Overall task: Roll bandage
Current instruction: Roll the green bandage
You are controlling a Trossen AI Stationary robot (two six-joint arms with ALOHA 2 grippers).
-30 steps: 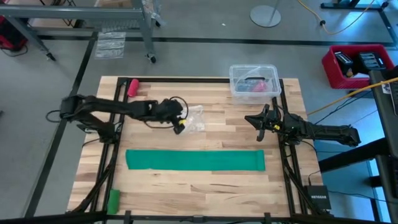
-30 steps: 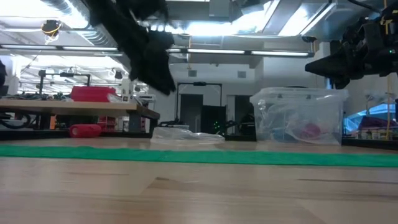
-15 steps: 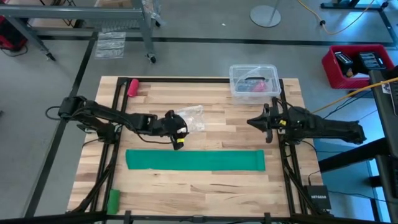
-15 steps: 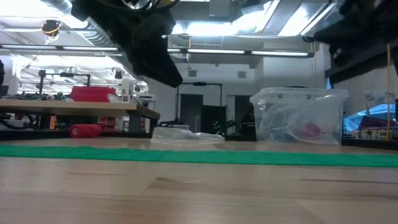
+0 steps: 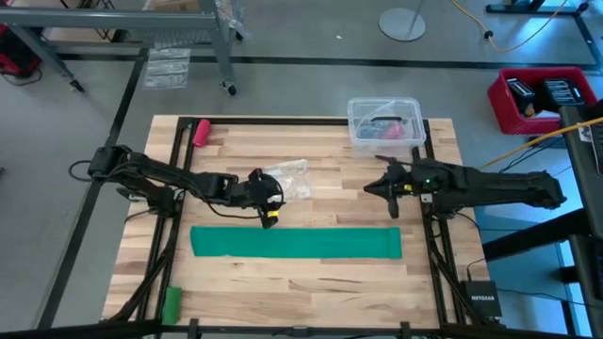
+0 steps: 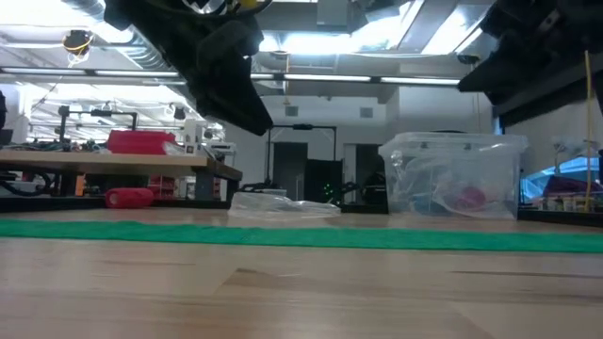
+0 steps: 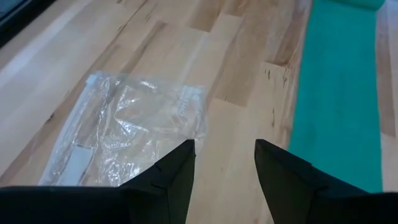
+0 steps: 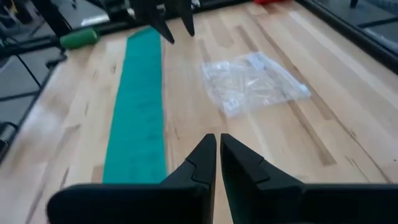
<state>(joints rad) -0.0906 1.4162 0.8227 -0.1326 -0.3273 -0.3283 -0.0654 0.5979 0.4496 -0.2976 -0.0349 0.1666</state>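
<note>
Left gripper [image 5: 270, 209]: open, empty, well above table near flat bandage [image 5: 296, 243]. Right gripper [image 5: 388, 191]: shut, empty. Advice: pinch one bandage end squarely before rolling.

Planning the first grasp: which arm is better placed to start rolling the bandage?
Probably the left: its open tool hovers well above the table near the flat bandage, while the shut right tool sits farther back.

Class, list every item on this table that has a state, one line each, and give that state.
bandage: unrolled, lying flat as a long strip
left gripper: open, empty, above the table
right gripper: shut, empty
plastic bag: crumpled, lying flat
clear tub: holds items
pink roll: rolled up
small green roll: rolled up
</note>
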